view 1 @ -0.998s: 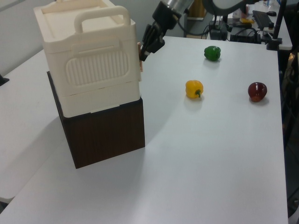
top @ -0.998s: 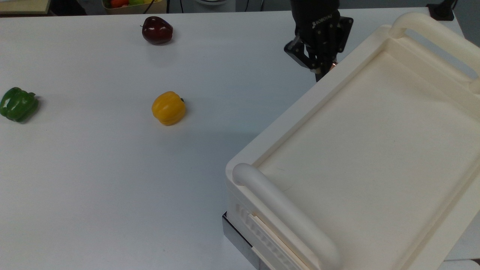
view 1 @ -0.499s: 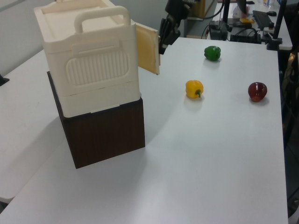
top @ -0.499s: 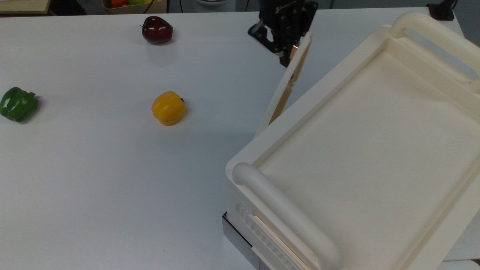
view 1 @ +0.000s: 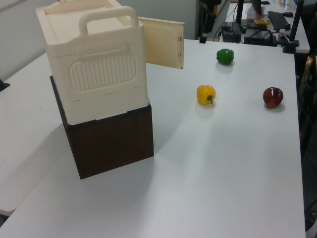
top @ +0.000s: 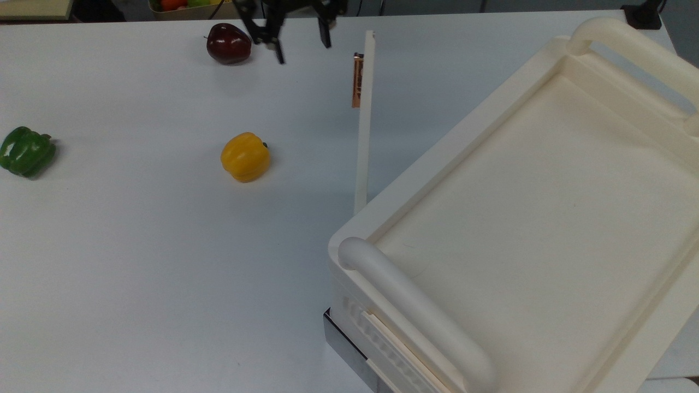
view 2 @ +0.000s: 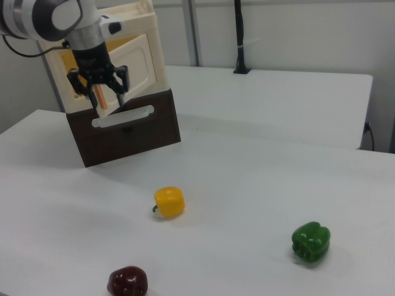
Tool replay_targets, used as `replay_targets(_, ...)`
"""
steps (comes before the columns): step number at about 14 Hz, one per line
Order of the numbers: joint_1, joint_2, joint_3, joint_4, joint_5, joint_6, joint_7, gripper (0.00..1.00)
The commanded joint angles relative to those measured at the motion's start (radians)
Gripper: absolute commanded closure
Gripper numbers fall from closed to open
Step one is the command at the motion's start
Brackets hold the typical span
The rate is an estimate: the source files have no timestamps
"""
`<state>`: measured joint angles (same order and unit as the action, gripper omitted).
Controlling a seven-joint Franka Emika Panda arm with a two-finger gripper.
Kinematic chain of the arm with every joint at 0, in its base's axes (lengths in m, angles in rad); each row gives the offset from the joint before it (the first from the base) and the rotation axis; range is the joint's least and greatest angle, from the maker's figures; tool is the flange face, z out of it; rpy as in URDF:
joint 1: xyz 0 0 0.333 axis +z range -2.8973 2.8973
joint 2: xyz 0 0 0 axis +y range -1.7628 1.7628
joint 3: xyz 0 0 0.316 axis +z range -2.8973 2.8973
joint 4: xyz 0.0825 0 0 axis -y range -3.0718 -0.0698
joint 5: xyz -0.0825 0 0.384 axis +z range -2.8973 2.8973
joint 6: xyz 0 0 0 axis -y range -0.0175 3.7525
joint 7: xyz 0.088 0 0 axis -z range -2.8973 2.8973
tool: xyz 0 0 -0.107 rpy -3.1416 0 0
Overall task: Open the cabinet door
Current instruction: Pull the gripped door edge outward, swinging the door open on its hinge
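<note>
The cabinet door (top: 363,142) stands swung out from the cream cabinet (top: 524,218), seen edge-on as a narrow strip running up the top view. A copper-brown plate (top: 357,82) sits near its free end. In the left view the cabinet door (view 1: 159,42) shows as a flat cream panel sticking out to the right of the cabinet (view 1: 94,64). My gripper (top: 303,50) hangs open at the top view's upper edge, left of the door's free end and apart from it. In the right view the gripper (view 2: 99,98) is spread open in front of the cabinet, holding nothing.
On the white table lie a yellow pepper (top: 245,157), a green pepper (top: 26,151) and a dark red apple (top: 229,43). The cabinet rests on a dark brown box (view 1: 111,141). A bin of produce (top: 191,6) stands beyond the table's far edge.
The door went from closed to swung wide open. The gripper let go of the door's free end and moved toward the top view's left, near the apple.
</note>
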<state>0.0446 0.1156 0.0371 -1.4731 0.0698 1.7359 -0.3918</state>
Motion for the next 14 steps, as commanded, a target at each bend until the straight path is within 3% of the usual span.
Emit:
replay_targets(1,-0.054,-0.033,0.000,-0.033,-0.041,-0.068,0.095,0.00)
replay_targets(6,-0.075,-0.040,0.001,-0.032,-0.183,-0.169,0.324,0.00)
replay_targets(14,-0.135,-0.120,0.001,-0.036,-0.173,-0.331,0.360,0.00)
